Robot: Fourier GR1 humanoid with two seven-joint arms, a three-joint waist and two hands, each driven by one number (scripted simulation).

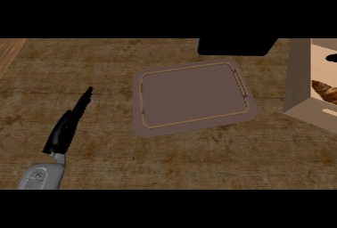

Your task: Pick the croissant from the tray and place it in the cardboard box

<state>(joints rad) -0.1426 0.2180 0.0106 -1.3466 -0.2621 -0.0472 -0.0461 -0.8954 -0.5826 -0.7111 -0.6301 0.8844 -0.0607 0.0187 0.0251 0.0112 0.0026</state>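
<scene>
The left hand (66,127) rises from its grey forearm at the lower left, edge-on, fingers straight and together, pointing up and slightly right, holding nothing. It hangs over the brown counter (197,160), well apart from the tray (194,95) to its right. Farther right, the croissant (326,91) lies inside the cardboard box (299,75) at the edge.

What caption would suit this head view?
Brown croissant lies in the cardboard box; flat brown rectangular tray bare; open left hand beside it.
</scene>
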